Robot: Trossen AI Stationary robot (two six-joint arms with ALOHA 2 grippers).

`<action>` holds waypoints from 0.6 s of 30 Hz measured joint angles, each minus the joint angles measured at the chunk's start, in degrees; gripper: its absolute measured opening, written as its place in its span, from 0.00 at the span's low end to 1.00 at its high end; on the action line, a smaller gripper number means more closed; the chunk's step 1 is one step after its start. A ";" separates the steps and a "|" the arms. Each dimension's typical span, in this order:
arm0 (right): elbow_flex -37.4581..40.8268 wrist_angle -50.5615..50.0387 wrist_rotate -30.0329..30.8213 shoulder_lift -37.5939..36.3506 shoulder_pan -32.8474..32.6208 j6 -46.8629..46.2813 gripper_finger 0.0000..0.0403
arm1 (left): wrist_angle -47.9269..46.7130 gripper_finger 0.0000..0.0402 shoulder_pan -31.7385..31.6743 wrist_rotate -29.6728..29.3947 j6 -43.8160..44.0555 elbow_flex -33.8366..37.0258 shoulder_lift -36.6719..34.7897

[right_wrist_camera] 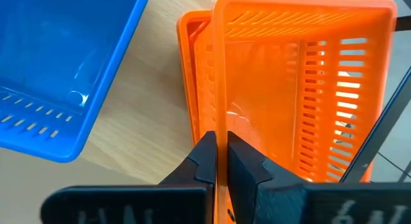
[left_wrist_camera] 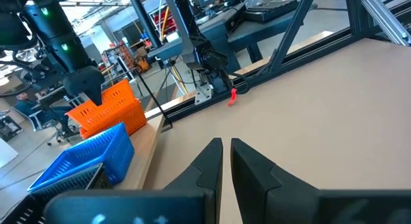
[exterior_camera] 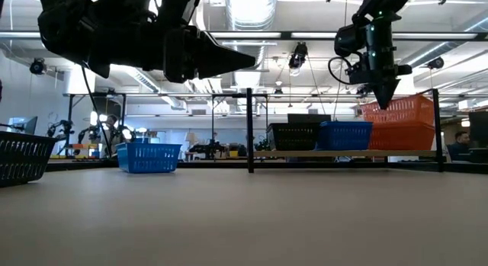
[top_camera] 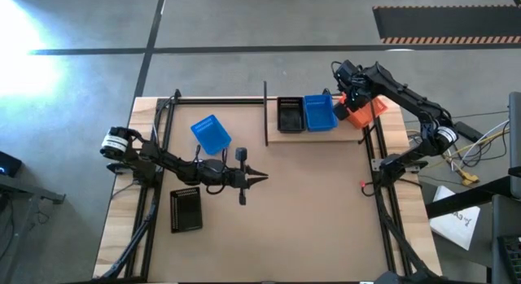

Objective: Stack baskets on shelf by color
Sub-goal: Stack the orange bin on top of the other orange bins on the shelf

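An orange basket point(right_wrist_camera: 302, 89) sits tilted over a second orange basket point(right_wrist_camera: 192, 70) at the right end of the pale shelf point(top_camera: 358, 134). My right gripper point(right_wrist_camera: 220, 144) is shut on the upper one's wall. A blue basket point(top_camera: 320, 111) and a black basket point(top_camera: 289, 115) stand beside them on the shelf plank. On the brown board another blue basket point(top_camera: 212, 134) and a black basket point(top_camera: 186, 209) rest on their bottoms. My left gripper point(top_camera: 262, 176) hovers slightly open over mid-table, right of those two, holding nothing. My right gripper pinches the upper orange basket's side wall at its rim point(right_wrist_camera: 221, 115), one finger inside the basket and one outside. The fingers point(exterior_camera: 381, 94) come from above, pointing down. The basket is tilted and lies partly in the lower orange basket.
Thin black rods frame the shelf, with an upright post point(top_camera: 265, 113) at its left end. Black rails point(top_camera: 383, 194) run along both sides of the table. There is open brown board point(top_camera: 317, 211) between the arms. Beyond the table the low view shows a workshop room with a person point(exterior_camera: 461, 140).
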State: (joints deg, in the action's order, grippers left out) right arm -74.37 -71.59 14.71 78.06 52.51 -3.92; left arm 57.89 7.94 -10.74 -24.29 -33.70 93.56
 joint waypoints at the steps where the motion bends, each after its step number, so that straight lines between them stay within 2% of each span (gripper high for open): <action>1: 0.00 0.03 0.19 0.00 0.00 -0.01 0.03 | 0.02 0.04 0.00 -0.01 0.02 -0.01 0.00; 11: 0.72 0.92 0.34 0.00 0.00 0.79 0.04 | 0.00 0.04 0.00 0.00 0.04 -0.01 0.00; 18: 3.74 5.33 0.49 0.07 0.00 3.07 0.04 | -0.02 0.04 0.00 0.00 0.00 -0.01 0.00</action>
State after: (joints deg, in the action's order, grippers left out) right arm -70.63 -66.26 15.20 78.13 52.51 -0.84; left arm 57.87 7.94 -10.74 -24.29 -33.71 93.56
